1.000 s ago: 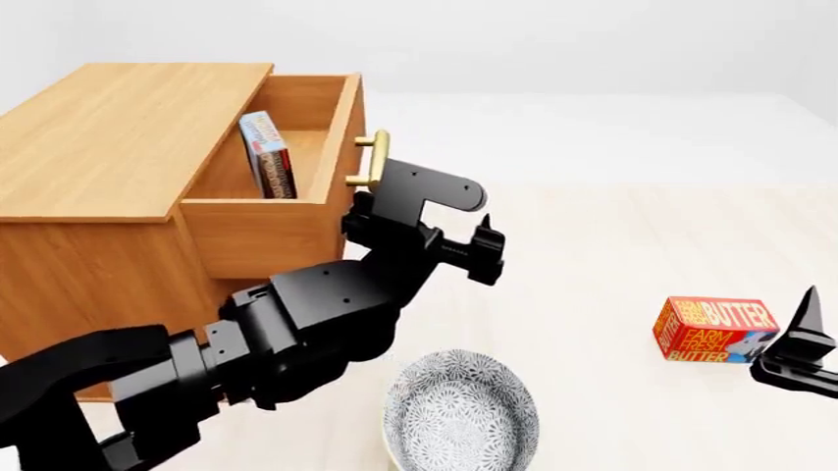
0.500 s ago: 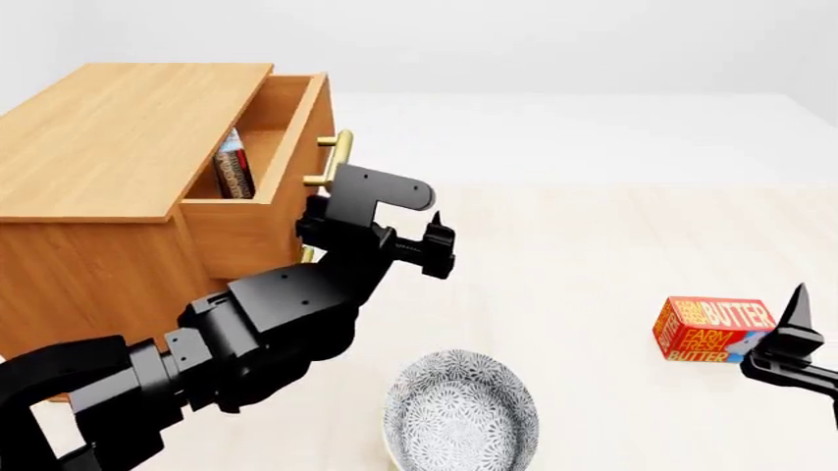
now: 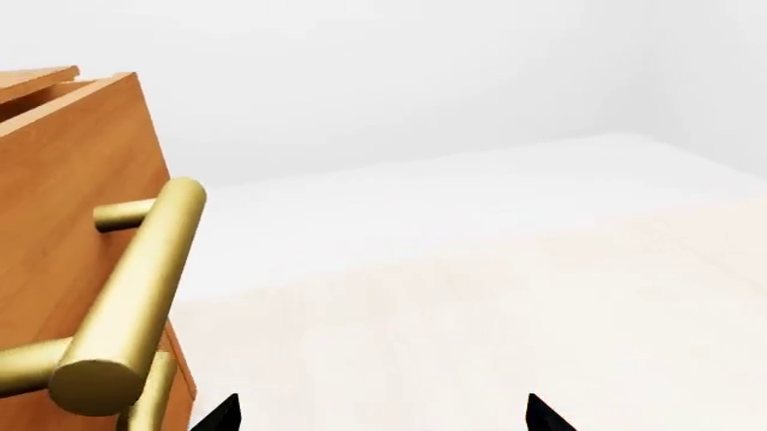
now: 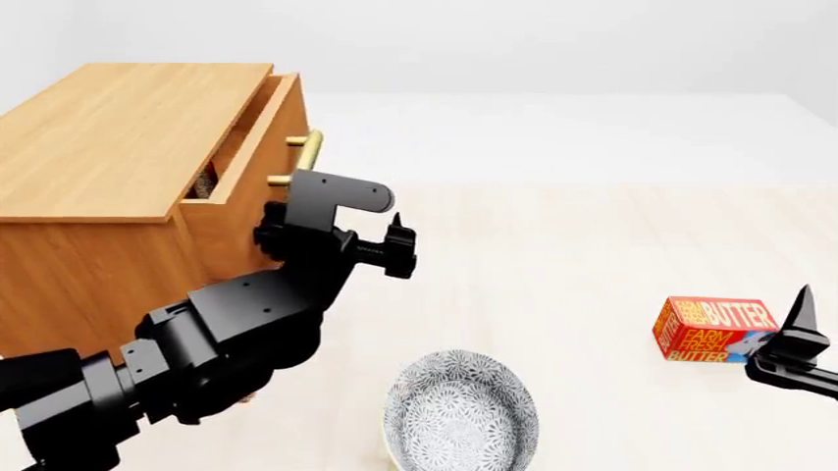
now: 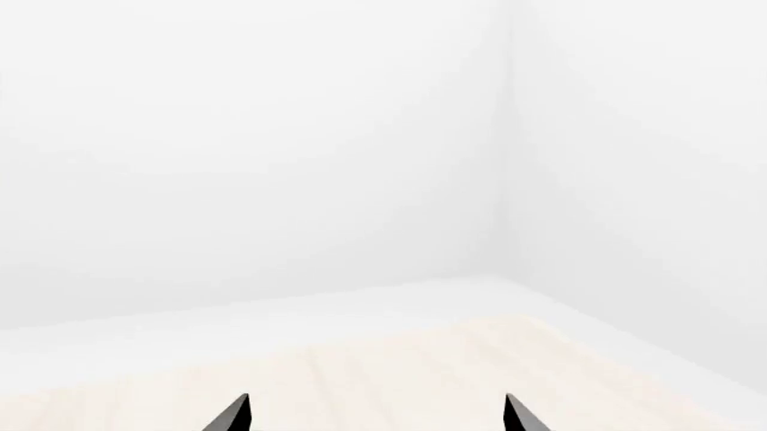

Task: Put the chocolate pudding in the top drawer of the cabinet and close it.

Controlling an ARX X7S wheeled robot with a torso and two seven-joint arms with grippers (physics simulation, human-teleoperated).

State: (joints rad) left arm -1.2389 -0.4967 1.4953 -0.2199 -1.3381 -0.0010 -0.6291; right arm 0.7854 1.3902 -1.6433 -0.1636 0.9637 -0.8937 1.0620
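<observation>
The cabinet (image 4: 125, 128) stands at the left. Its top drawer (image 4: 258, 147) is open only by a narrow gap, and its brass handle (image 4: 301, 157) also shows in the left wrist view (image 3: 132, 287). A dark sliver of the chocolate pudding (image 4: 206, 183) shows in the gap, standing inside the drawer. My left gripper (image 4: 338, 228) is open and empty just in front of the drawer front, below the handle; in the left wrist view (image 3: 381, 415) the handle is beside it. My right gripper (image 4: 799, 339) is open and empty at the far right, as the right wrist view (image 5: 374, 413) shows.
An orange-red butter box (image 4: 713, 329) lies on the pale floor next to my right gripper. A patterned grey bowl (image 4: 461, 412) sits at the front middle. The lower drawer's brass handle (image 3: 150, 404) shows under the top one.
The top drawer has slid in from well open to a narrow gap. My left gripper has moved left with the drawer front. The pudding is now mostly hidden. The right arm has barely moved.
</observation>
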